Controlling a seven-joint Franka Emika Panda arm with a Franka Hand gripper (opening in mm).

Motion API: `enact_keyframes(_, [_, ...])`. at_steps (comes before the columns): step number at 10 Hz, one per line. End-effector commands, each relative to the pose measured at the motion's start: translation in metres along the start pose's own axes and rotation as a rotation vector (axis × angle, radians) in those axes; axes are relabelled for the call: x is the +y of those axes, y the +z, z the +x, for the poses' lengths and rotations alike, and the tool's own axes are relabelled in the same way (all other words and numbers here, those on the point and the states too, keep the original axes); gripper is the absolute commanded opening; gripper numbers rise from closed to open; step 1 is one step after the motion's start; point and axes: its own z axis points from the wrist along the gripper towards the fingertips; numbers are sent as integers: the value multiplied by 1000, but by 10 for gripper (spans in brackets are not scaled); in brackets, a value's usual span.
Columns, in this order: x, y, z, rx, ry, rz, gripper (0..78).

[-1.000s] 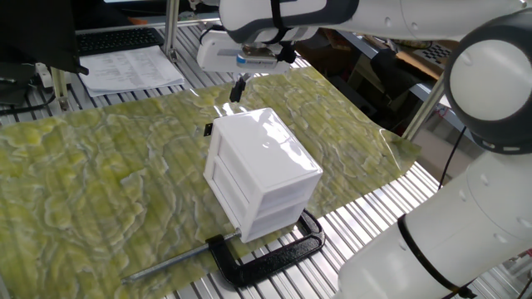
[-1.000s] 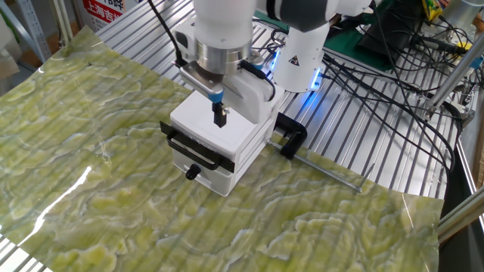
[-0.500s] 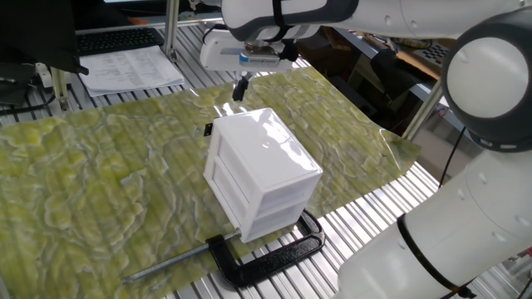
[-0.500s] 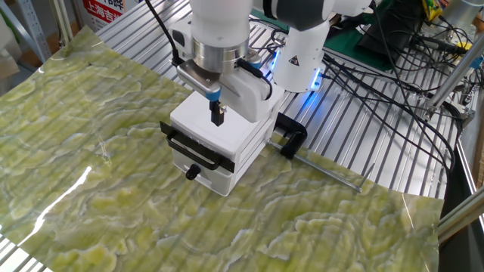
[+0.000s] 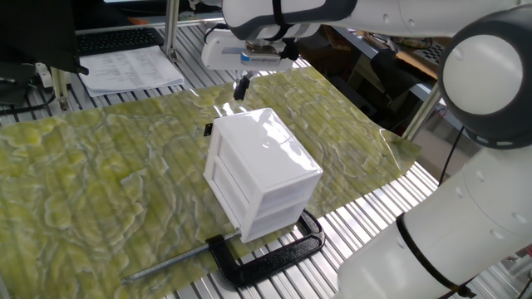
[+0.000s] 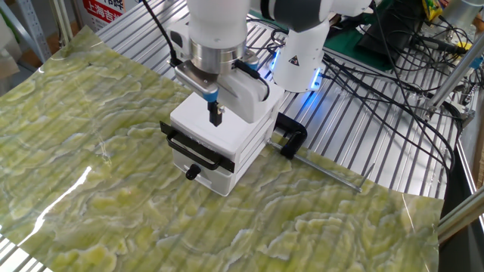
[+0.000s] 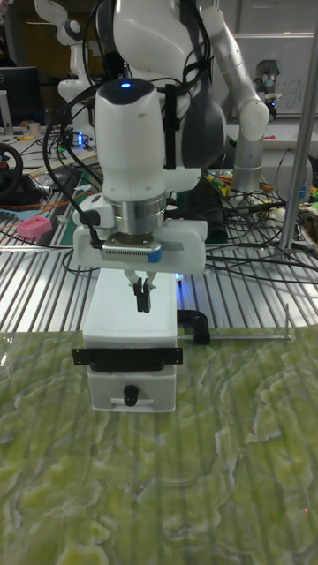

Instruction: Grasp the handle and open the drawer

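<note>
A glossy white box [image 6: 240, 140] stands on a green patterned mat. The drawer [image 6: 212, 177] is the lowest front panel and it is closed. The handle [image 6: 192, 173], a tiny black knob, sticks out of that front and shows again in the tall fixed view as the handle [image 7: 131, 397] on the drawer [image 7: 152, 389]. My gripper [image 6: 215, 117] hangs above the box top near its front edge, fingers together and pointing down, holding nothing. It sits well above the knob. In one fixed view the gripper [image 5: 240, 90] is behind the box [image 5: 262, 170], and the drawer front is hidden.
A black bar [image 6: 193, 149] runs across the box front above the drawer. A large black C-clamp [image 5: 266, 253] holds the box's rear to the slatted metal table. Cables and a blue-lit robot base [image 6: 299, 60] lie behind. Papers [image 5: 129, 68] and a keyboard sit at the far side.
The gripper has drifted a little across the box top toward its front edge, still shut and still above the box. The box and the drawer have not moved.
</note>
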Motion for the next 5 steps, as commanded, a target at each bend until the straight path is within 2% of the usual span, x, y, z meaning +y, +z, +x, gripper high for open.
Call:
enact_keyframes(1, [-4,-1,-4,18,42,51,0])
enact_keyframes(4, [-11,-2,-11,18,49,50,0])
enact_keyframes(5, [-20,-3,-21,30,56,50,0])
